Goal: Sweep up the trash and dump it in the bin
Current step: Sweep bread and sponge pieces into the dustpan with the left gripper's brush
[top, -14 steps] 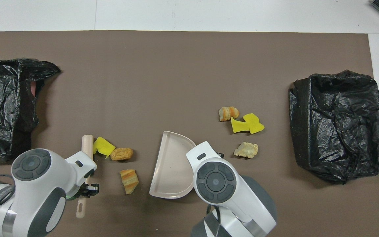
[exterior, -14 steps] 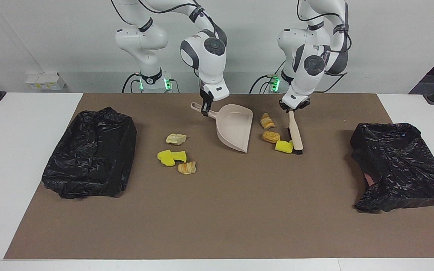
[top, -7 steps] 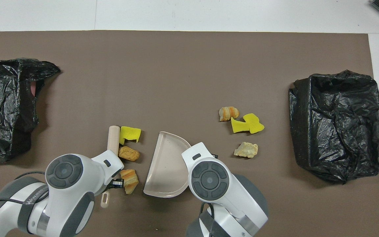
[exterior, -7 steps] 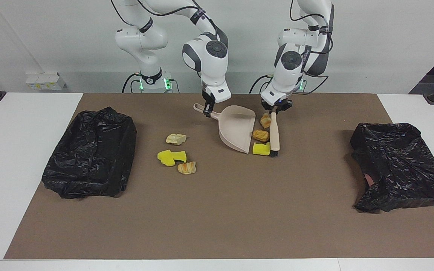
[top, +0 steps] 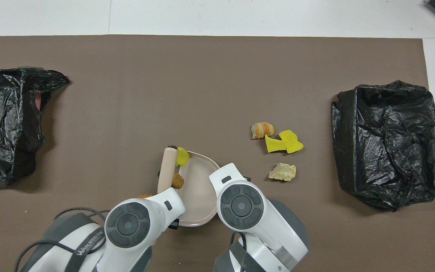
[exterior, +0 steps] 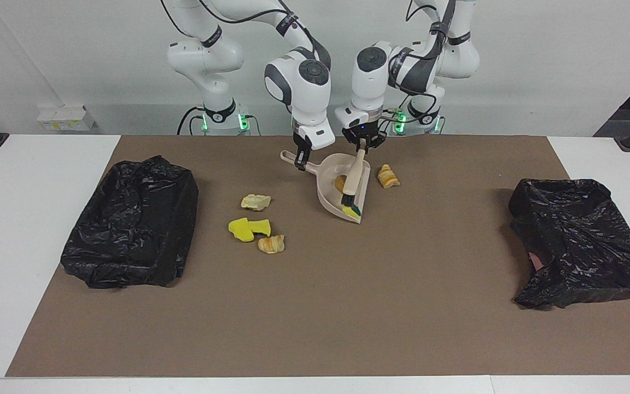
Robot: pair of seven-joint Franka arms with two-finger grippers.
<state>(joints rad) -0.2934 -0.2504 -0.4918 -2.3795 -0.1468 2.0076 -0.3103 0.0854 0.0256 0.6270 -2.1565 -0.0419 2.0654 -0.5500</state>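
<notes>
**Facing view: the sweep is under way, most of the work still ahead**

In the facing view, the right gripper [exterior: 299, 158] is pinched on the handle of the beige dustpan [exterior: 332, 189]. The pan sits on the brown mat [exterior: 315, 317] with its handle at ten o'clock and its mouth open toward three. The left gripper [exterior: 362, 143] is clamped on the top of the brush [exterior: 354, 178], which slants down across the pan's mouth with its bristles at the five o'clock corner.

Of the trash, a brown lump [exterior: 340, 183] lies inside the pan against the brush. A yellow sponge chunk [exterior: 352, 212] sits under the bristles right at the lip, and I can't tell whether it is fully in. A striped pastry piece [exterior: 388, 176] lies on the mat just outside the mouth, at three o'clock from the pan, missed by the brush.

The other four pieces look untouched, off at eight o'clock from the pan: a pale lump [exterior: 255, 202], two yellow sponge pieces [exterior: 248, 228] touching each other, and a golden pastry [exterior: 271, 244] just beside them.

Nothing seems to be dumped yet. The two black-bagged bins stand well apart from the pan, one at the nine o'clock end of the mat [exterior: 134, 221] and one at the four o'clock end [exterior: 577, 241]. By my reckoning one or two of seven pieces are gathered, and five need sweeping before the pan is carried to a bin.
</notes>
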